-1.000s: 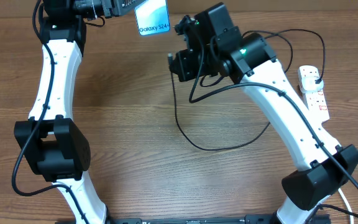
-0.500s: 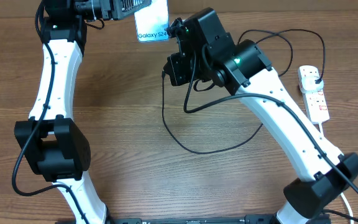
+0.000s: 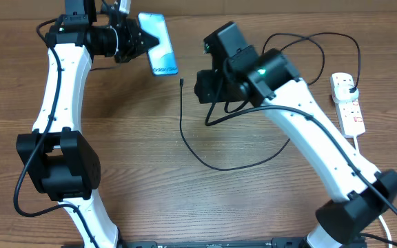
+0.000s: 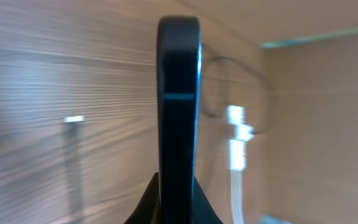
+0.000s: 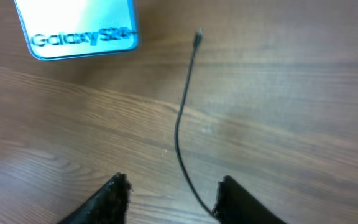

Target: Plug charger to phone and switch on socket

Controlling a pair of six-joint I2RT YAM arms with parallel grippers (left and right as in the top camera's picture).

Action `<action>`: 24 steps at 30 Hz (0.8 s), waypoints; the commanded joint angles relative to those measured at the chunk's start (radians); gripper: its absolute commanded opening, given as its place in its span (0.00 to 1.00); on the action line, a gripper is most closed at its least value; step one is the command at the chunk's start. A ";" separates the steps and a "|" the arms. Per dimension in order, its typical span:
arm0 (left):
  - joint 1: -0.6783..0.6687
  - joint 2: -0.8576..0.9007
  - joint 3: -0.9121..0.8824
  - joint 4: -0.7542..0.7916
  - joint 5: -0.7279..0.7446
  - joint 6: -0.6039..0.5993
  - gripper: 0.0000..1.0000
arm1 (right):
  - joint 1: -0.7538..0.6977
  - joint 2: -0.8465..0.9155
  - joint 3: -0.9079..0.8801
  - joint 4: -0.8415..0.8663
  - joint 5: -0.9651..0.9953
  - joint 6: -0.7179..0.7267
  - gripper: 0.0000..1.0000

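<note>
Black and thin, the charger [image 3: 182, 117] lies slack on the wooden table [image 3: 129, 158]. In the right wrist view its cable [image 5: 179, 127] runs out from between the jaws of the right gripper [image 5: 173, 202], close beside one finger [image 5: 241, 202] and well clear of the other. From there it runs straight ahead of them to its small connector tip [image 5: 198, 36]. Those jaws stand apart with nothing pinched between them, and the cable rests on the wood.

Behind the right gripper [image 3: 209, 86], seen from overhead, the cable swings in a wide loop under the arm. It then climbs to a white plug [image 3: 350, 84] seated at the far end of the white socket [image 3: 350, 114], which lies well off to that gripper's outer side.

The phone [image 3: 156, 43] is ahead of the right jaws and off to their left, near the connector tip but not touching it. Its bright blue-teal screen [image 5: 76, 25] shows dark blue lettering along the short edge nearest them.

The left gripper [image 3: 140, 43] has the phone. Its wrist camera sees the phone edge-on [image 4: 179, 93], standing straight out from the jaws, with the dark fingers [image 4: 149, 205] closed on it from both sides at its near end. Beyond the phone that view is blurred, showing only wood grain, a dark loop of cable and a white shape.
</note>
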 commanded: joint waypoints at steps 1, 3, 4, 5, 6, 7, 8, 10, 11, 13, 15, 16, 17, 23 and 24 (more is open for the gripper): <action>-0.003 -0.014 0.015 -0.060 -0.317 0.115 0.04 | 0.041 0.085 -0.130 0.098 -0.038 0.021 0.81; 0.007 -0.014 0.015 -0.075 -0.370 0.096 0.04 | 0.063 0.112 -0.177 0.163 -0.045 0.021 0.85; 0.014 -0.014 0.015 -0.085 -0.394 0.083 0.04 | 0.076 0.132 -0.197 0.193 -0.042 0.021 0.85; 0.021 -0.014 0.015 -0.096 -0.412 0.069 0.04 | 0.085 0.151 -0.208 0.213 -0.040 0.023 0.86; 0.030 -0.014 0.015 -0.108 -0.430 0.062 0.04 | 0.095 0.177 -0.214 0.227 -0.040 0.025 0.86; 0.036 -0.014 0.015 -0.118 -0.435 0.063 0.04 | 0.104 0.206 -0.214 0.235 -0.037 0.025 0.86; 0.043 -0.014 0.015 -0.128 -0.435 0.063 0.04 | 0.110 0.227 -0.214 0.240 -0.029 0.025 0.86; 0.051 -0.014 0.015 -0.143 -0.434 0.063 0.04 | 0.124 0.278 -0.214 0.246 0.008 0.025 0.81; 0.053 -0.014 0.015 -0.151 -0.435 0.064 0.04 | 0.132 0.306 -0.214 0.248 0.031 0.025 0.79; 0.054 -0.014 0.015 -0.158 -0.434 0.072 0.04 | 0.148 0.346 -0.214 0.251 0.055 0.025 0.72; 0.054 -0.014 0.015 -0.163 -0.434 0.080 0.04 | 0.162 0.372 -0.214 0.256 0.069 0.025 0.66; 0.054 -0.014 0.015 -0.164 -0.434 0.082 0.04 | 0.166 0.377 -0.214 0.259 0.071 0.025 0.63; 0.054 -0.014 0.015 -0.165 -0.434 0.082 0.04 | 0.172 0.383 -0.214 0.261 0.080 0.025 0.63; 0.054 -0.014 0.015 -0.167 -0.434 0.082 0.04 | 0.185 0.414 -0.214 0.260 0.101 0.024 0.50; 0.054 -0.014 0.015 -0.168 -0.434 0.082 0.04 | 0.185 0.420 -0.214 0.260 0.101 0.024 0.47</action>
